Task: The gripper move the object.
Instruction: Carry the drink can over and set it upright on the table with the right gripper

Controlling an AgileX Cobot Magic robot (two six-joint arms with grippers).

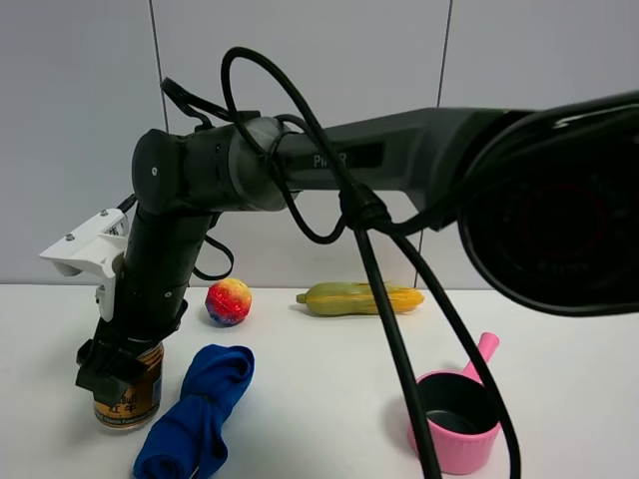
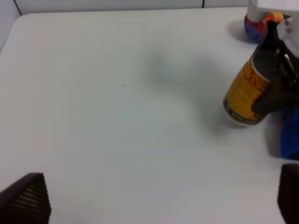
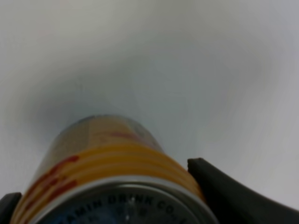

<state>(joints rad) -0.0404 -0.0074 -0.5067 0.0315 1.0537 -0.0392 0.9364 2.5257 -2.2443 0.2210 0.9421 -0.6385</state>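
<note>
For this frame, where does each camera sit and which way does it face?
Exterior high: off the arms, facing the wall across the table; shows the right arm reaching across, right gripper clasping the can.
Left wrist: well above the table, looking toward the can; left gripper open, tips showing.
Right wrist: close above the can top; its fingers flank it.
Shared: all three see the can.
</note>
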